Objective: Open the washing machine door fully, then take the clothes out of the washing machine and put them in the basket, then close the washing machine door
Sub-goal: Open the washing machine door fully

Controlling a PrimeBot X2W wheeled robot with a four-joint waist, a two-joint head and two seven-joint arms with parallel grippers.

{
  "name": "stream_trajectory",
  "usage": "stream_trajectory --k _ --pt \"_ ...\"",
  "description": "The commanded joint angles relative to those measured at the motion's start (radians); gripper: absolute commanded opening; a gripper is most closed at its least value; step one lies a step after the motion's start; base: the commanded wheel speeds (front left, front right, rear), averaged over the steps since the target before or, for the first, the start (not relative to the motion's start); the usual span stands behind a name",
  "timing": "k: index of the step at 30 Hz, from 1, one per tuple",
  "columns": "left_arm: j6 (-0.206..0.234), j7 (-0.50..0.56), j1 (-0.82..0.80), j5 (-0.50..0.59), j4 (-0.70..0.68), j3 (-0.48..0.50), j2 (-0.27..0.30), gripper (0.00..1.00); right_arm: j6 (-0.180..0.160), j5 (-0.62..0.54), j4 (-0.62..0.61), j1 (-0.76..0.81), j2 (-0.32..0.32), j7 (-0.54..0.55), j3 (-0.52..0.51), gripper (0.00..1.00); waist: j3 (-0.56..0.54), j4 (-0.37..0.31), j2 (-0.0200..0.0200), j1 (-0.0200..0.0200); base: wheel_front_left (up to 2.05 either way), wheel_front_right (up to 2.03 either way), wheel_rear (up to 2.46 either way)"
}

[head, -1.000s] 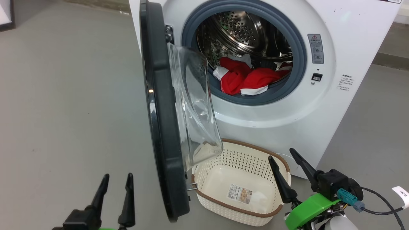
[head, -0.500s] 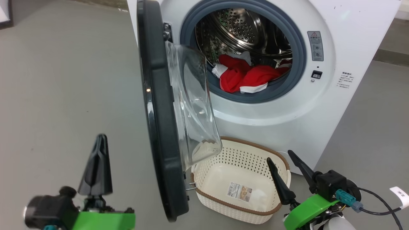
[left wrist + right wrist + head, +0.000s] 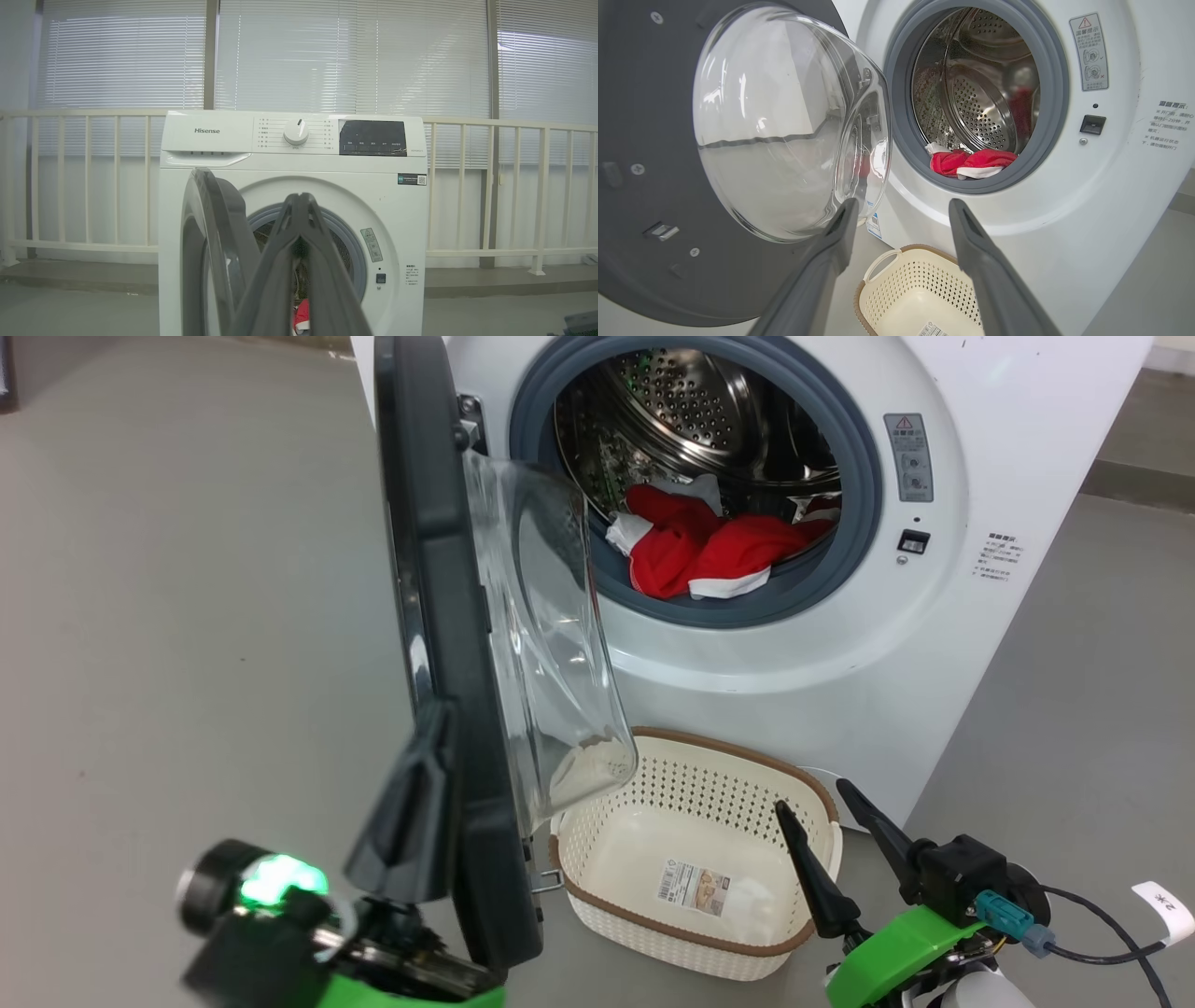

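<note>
Left tool [image 3: 431,728] nearest the washing machine door [image 3: 420,523]
Fingers together, empty, by the door's lower rim; right tool [image 3: 810,795] spread, beyond the door.

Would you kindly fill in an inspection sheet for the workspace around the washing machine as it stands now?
Surface: grey floor, bare.
Washing machine: white front-loader, drum exposed.
Washing machine door: open, standing out from the front, glass bowl facing the drum.
Clothes: red and white bundle, inside the drum at its front lip.
Basket: on the floor before the machine, holding only a sticker.
Clutter: nothing seen.
Left gripper: shut, empty, by the door's outer face; contact unclear.
Right gripper: open, empty, near the basket's right end.
Cables: black cable trailing from the right wrist.
Surroundings: pale railing and window blinds behind the machine.
</note>
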Motion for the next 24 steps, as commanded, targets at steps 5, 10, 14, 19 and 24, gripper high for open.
stream_trajectory --k 5,10,14,19,24 --pt "-0.049 0.052 -0.029 -0.038 0.054 -0.024 0.001 0.0 0.006 0.005 -0.017 -0.045 0.002 -0.007 0.03 1.0 0.014 -0.009 0.0 0.0 0.0 0.0 0.0" --pt "-0.066 0.098 -0.026 -0.069 0.125 -0.043 0.002 0.0 0.006 0.001 -0.013 -0.049 0.002 -0.007 0.026 1.0 0.025 -0.012 0.0 0.0 0.0 0.0 0.0" --pt "-0.079 0.149 -0.027 -0.106 0.182 -0.052 0.001 0.0 0.006 0.0 -0.009 -0.052 0.002 -0.007 0.026 1.0 0.029 -0.013 0.0 0.0 0.0 0.0 0.0" --pt "-0.065 0.211 -0.031 -0.125 0.243 -0.048 0.006 0.0 0.006 0.0 -0.005 -0.059 0.002 -0.007 0.024 1.0 0.034 -0.017 0.0 0.0 0.0 0.0 0.0" --pt "-0.03 0.244 -0.027 -0.134 0.264 -0.033 0.004 0.0 0.006 -0.001 -0.004 -0.06 0.002 -0.007 0.019 1.0 0.04 -0.017 0.0 0.0 0.0 0.0 0.0"
